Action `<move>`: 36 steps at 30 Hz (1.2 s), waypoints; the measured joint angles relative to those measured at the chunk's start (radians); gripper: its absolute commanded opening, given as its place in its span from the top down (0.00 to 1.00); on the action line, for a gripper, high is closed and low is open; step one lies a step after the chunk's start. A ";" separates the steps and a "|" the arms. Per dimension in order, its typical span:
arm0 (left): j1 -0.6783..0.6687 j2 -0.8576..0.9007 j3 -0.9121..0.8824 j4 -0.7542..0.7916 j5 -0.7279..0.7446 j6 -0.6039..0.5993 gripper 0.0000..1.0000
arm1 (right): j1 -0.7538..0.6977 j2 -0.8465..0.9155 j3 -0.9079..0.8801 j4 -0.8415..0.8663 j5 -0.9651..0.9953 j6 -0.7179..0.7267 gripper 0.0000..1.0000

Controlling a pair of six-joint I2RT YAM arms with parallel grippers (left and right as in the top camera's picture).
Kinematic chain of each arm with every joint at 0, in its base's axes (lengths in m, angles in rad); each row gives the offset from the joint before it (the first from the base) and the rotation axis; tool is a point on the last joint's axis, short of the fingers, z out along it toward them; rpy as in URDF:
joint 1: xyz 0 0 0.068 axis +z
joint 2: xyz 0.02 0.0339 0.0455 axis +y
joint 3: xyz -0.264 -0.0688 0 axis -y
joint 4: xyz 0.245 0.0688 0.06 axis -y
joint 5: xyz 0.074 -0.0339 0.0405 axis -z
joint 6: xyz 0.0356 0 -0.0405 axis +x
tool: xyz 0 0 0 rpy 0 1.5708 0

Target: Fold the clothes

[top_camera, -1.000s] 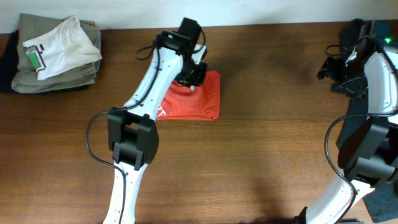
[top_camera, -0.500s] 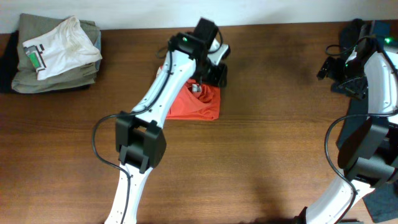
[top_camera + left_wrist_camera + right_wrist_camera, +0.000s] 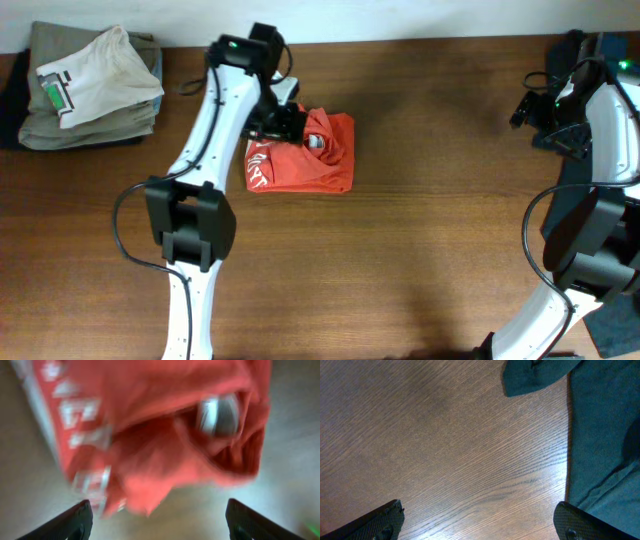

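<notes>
The clothes are one red-orange T-shirt (image 3: pixel 310 160) lying in a folded bundle on the brown table, left of centre, with white lettering along its left edge. In the left wrist view the T-shirt (image 3: pixel 150 435) is blurred and fills the upper frame. My left gripper (image 3: pixel 290 122) hovers over the bundle's upper left part. Its jaws stand wide, and the left gripper (image 3: pixel 157 510) is open with nothing between the fingers. My right gripper (image 3: pixel 535 110) is far off at the table's right end. There the right gripper (image 3: pixel 477 510) is open over bare wood.
A stack of folded pieces (image 3: pixel 90 85), a white tee on olive cloth, sits at the back left corner. A dark teal garment (image 3: pixel 605 435) lies under and beside the right arm at the right edge. The wall runs along the table's far edge.
My left gripper opened and let go of the red-orange cloth. The arm swung left across the bundle's top. The shirt's lettered left edge now shows.
</notes>
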 measured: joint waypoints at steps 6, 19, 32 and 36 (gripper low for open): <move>-0.046 0.000 -0.158 0.135 0.065 0.011 0.33 | 0.000 0.000 0.000 0.000 0.000 0.000 0.01; -0.151 -0.006 -0.180 0.158 0.084 0.019 0.79 | 0.000 0.000 0.000 0.000 0.000 0.000 0.01; -0.318 -0.020 -0.164 0.177 0.085 0.015 0.26 | 0.000 0.000 0.000 0.000 0.000 0.000 0.01; -0.287 -0.022 -0.078 0.144 0.081 0.006 0.22 | 0.000 0.000 0.000 0.000 0.000 0.000 0.01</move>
